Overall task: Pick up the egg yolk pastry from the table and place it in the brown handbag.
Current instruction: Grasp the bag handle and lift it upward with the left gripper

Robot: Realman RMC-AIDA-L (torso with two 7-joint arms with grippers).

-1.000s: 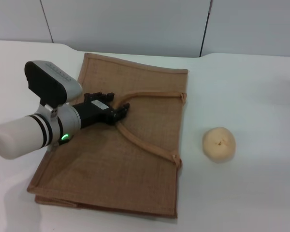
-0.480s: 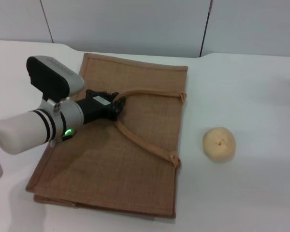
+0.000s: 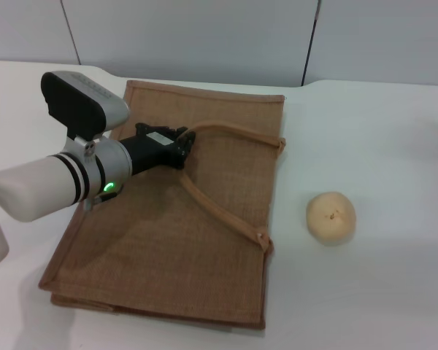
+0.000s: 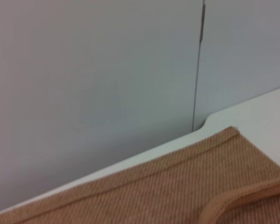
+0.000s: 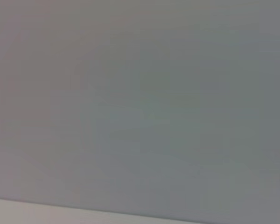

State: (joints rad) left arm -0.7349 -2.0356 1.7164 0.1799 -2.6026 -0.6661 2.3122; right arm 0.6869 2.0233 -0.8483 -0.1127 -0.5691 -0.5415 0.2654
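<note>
The egg yolk pastry (image 3: 331, 216), a small pale-yellow ball, sits on the white table (image 3: 379, 131) to the right of the brown handbag (image 3: 160, 233). The bag lies flat. My left gripper (image 3: 184, 143) is over the bag's upper middle, shut on the looped strap handle (image 3: 226, 215) at its bend, and the strap runs in a slack curve from it to the bag's right edge. The left wrist view shows the bag's weave (image 4: 154, 196) and a piece of the strap (image 4: 242, 198). The right gripper is out of view.
A grey panelled wall (image 3: 204, 36) stands behind the table. The right wrist view shows only that wall (image 5: 140, 93) and a sliver of tabletop. Bare table lies around the pastry and in front of the bag.
My left gripper has moved toward the far side of the bag, drawing the strap handle's loop with it. The pastry has not moved.
</note>
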